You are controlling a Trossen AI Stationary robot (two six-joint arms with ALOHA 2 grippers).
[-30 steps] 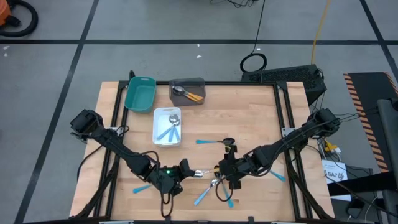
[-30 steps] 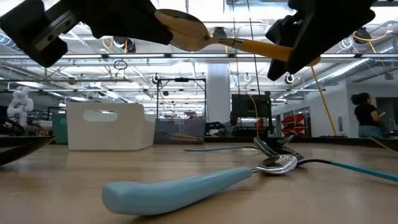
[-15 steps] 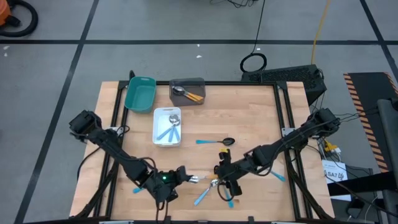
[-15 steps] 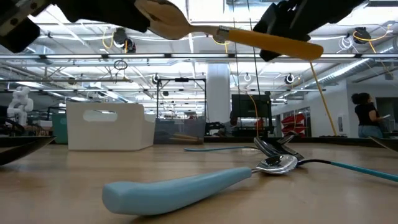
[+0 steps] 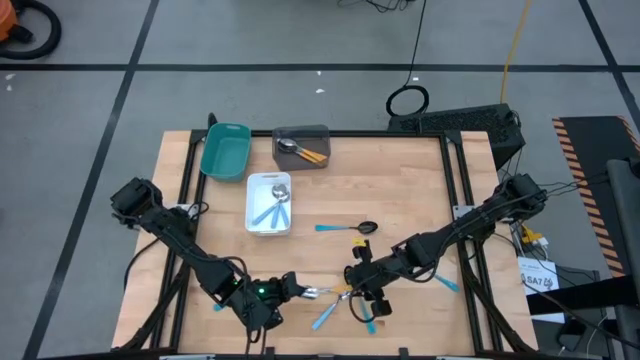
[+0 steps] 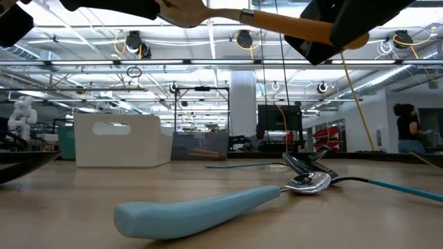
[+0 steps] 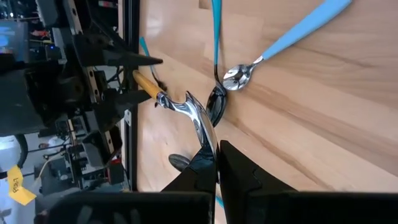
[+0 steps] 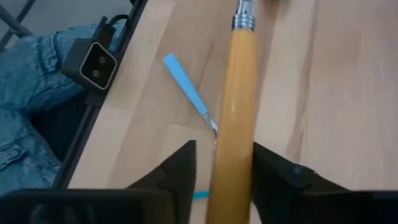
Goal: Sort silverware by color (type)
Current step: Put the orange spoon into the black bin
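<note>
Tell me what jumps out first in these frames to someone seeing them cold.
The orange-handled spoon held in the air above the table's front edge between both arms: the left gripper is shut on its silver bowl, while the right gripper straddles the orange handle. Below it, light-blue spoons lie scattered on the wooden table. Further back, the white tray already holds blue ones.

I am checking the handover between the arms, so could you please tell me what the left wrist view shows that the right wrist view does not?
Only the left wrist view shows the left gripper shut on the shiny bowl end of the orange-handled spoon, plus a blue-handled spoon lying on the table. Both wrist views show the right gripper with its fingers on either side of the orange handle; contact cannot be told. The right wrist view also shows a small blue-handled utensil and a person's jeans beyond the table edge. Both show the orange-handled spoon above the wooden table.
</note>
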